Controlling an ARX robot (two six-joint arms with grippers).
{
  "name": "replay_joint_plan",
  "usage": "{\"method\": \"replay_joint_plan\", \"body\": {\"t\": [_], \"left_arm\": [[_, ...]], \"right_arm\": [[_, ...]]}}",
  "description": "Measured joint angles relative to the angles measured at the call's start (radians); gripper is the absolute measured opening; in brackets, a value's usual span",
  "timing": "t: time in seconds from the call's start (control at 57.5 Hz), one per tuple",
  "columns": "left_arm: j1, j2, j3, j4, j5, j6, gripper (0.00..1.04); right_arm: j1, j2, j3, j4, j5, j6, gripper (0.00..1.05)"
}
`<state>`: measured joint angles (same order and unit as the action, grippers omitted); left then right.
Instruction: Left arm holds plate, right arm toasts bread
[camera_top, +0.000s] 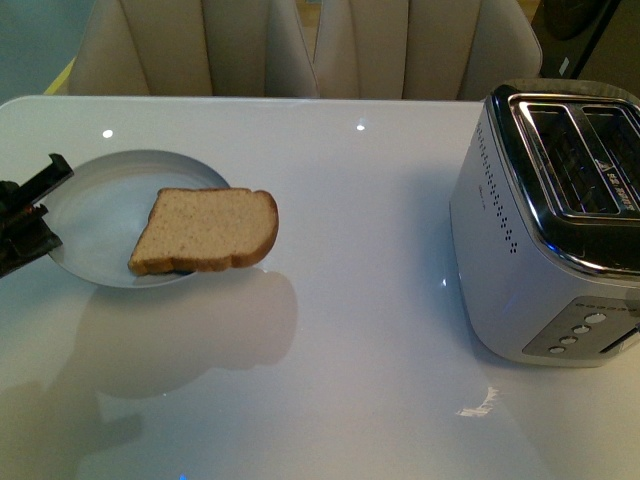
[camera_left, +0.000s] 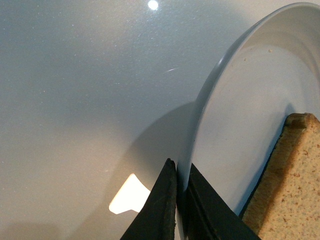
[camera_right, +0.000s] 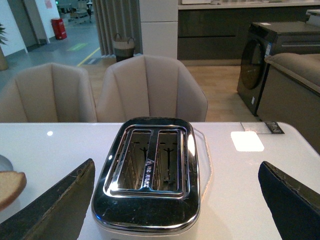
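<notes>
It is a home-like kitchen and dining area: glossy white table, toaster, beige padded chairs, and a washing machine at the far right.

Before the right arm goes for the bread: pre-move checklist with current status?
1. Left gripper clamped on the plate rim: ok.
2. Bread on plate: ok, though one end overhangs the rim on the toaster side.
3. Right gripper open: ok, fingers spread wide.
4. Toaster slots empty: ok, both.
5. Right gripper over bread: not ok. It faces the toaster, and the bread is only at the edge of its wrist view.
6. Plate held level: cannot tell.
</notes>
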<state>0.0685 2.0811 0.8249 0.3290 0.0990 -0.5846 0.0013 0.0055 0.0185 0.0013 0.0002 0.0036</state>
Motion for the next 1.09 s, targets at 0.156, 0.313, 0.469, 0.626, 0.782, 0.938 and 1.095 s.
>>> {"method": "replay_joint_plan", "body": {"t": [0.156,0.313,0.469,0.626,0.782,0.938,1.095], "left_arm": [[-0.002,-0.089,-0.011,-0.055,0.035,-0.064,0.03],[-0.021,-0.192,-0.006,-0.109,0.066,-0.135,0.03],[-0.053,-0.283,0.013,-0.203,0.058,-0.172,0.03],[-0.1,-0.367,0.027,-0.278,0.042,-0.204,0.03],[-0.158,-0.411,0.064,-0.33,0.014,-0.238,0.03],[-0.241,-0.436,0.119,-0.372,-0.01,-0.284,0.03],[-0.319,-0.447,0.156,-0.406,-0.021,-0.327,0.03]], "right_arm": [[0.0,0.0,0.0,0.0,0.0,0.0,0.96],[0.0,0.0,0.0,0.0,0.0,0.0,0.96],[0.0,0.0,0.0,0.0,0.0,0.0,0.96],[0.0,0.0,0.0,0.0,0.0,0.0,0.96],[0.0,0.0,0.0,0.0,0.0,0.0,0.96],[0.0,0.0,0.0,0.0,0.0,0.0,0.96],[0.0,0.0,0.0,0.0,0.0,0.0,0.96]]}}
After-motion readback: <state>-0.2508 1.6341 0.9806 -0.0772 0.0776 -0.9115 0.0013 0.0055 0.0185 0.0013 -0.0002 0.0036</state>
